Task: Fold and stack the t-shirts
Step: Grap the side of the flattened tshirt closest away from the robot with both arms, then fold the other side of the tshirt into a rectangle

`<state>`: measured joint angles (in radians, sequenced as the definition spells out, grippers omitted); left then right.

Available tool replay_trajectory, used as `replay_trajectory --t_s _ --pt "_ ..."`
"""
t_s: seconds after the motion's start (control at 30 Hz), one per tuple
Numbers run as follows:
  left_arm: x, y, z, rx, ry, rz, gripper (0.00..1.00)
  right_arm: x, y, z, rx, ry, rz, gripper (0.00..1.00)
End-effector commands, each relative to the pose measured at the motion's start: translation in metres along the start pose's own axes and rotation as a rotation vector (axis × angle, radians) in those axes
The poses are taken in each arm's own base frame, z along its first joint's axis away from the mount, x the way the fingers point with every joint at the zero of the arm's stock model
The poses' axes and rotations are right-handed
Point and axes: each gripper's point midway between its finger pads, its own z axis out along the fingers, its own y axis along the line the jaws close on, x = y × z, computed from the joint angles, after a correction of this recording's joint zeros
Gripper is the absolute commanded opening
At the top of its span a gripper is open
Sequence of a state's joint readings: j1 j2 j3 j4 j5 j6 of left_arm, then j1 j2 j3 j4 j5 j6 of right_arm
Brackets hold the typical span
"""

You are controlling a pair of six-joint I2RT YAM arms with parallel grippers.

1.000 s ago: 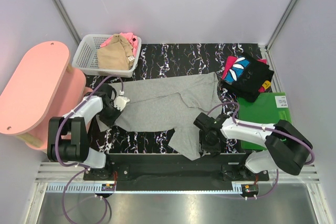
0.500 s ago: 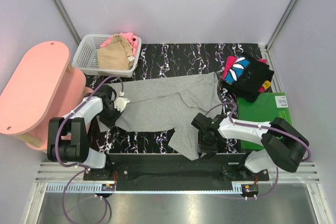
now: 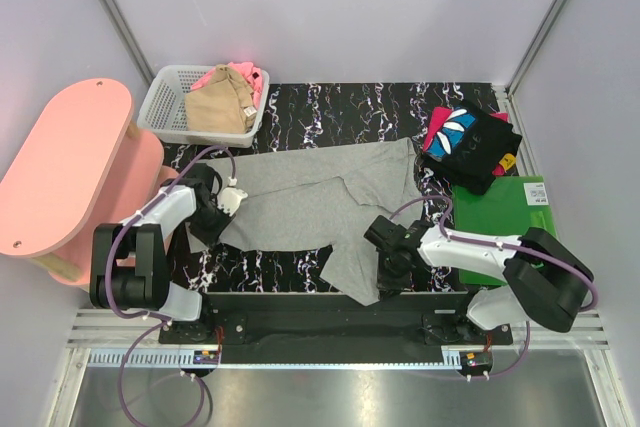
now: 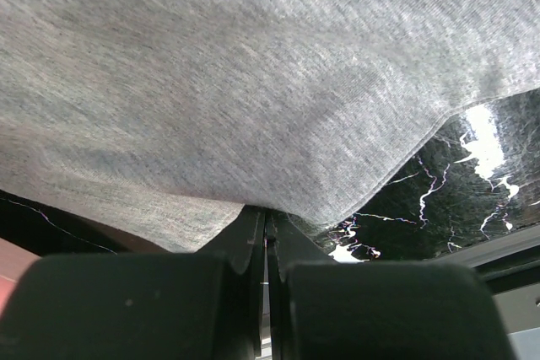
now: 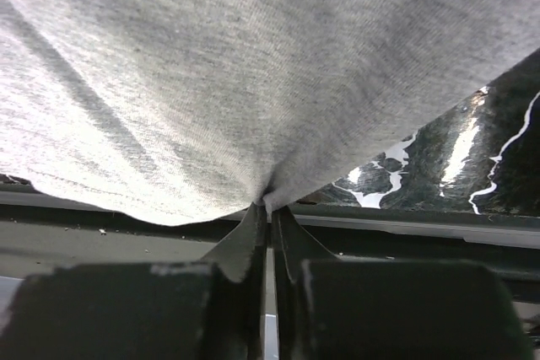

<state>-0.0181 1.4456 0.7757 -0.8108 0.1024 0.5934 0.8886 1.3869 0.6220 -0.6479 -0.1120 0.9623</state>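
A large light-grey t-shirt (image 3: 310,197) lies spread across the black marbled table (image 3: 330,107). My left gripper (image 3: 208,219) is shut on its left edge; in the left wrist view the grey t-shirt (image 4: 253,82) runs into the closed tips of that gripper (image 4: 267,212). My right gripper (image 3: 385,275) is shut on the shirt's near right corner, where the grey t-shirt (image 5: 253,73) bunches into the pinched tips of the gripper (image 5: 270,206). A black printed t-shirt (image 3: 468,145) lies folded at the back right. Tan (image 3: 220,105) and pink (image 3: 252,75) t-shirts sit in the basket.
A white lattice basket (image 3: 165,107) stands at the back left. A flat green board (image 3: 505,217) lies at the right edge, under my right arm. A pink oval stool (image 3: 65,162) stands left of the table. The table's near edge rail (image 5: 405,221) is just below the right gripper.
My right gripper has closed on the grey shirt's near right corner and shifted slightly left. The left gripper kept its grip and place.
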Motion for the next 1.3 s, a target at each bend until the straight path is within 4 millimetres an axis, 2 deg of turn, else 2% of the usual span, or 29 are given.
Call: replay_trajectory --t_s 0.0,0.17,0.27,0.4,0.57,0.73,1.07,1.27 --pt "-0.008 -0.003 -0.005 0.006 -0.052 0.015 0.00 -0.053 0.025 -0.013 -0.083 -0.257 0.013 0.01" --pt "-0.007 -0.003 -0.007 -0.002 -0.054 0.015 0.00 -0.053 0.018 -0.028 -0.078 -0.290 0.007 0.00" --pt "-0.007 -0.003 -0.008 -0.006 -0.057 0.016 0.00 -0.059 0.016 -0.050 -0.069 -0.343 -0.003 0.00" --pt "-0.009 0.001 -0.016 -0.026 -0.067 0.022 0.00 -0.065 0.025 -0.080 -0.100 -0.385 0.001 0.00" --pt "-0.012 0.001 -0.028 -0.040 -0.089 0.033 0.00 -0.052 0.019 -0.079 -0.093 -0.331 0.008 0.00" --pt "0.001 -0.003 -0.035 -0.058 -0.077 0.052 0.00 -0.034 0.005 -0.079 -0.083 -0.273 0.028 0.00" --pt "0.037 -0.019 -0.037 -0.051 -0.016 0.107 0.00 -0.012 -0.016 -0.113 -0.075 -0.252 0.031 0.00" --pt "0.043 -0.022 -0.052 -0.066 -0.017 0.134 0.00 0.002 -0.022 -0.127 -0.114 -0.227 0.046 0.00"
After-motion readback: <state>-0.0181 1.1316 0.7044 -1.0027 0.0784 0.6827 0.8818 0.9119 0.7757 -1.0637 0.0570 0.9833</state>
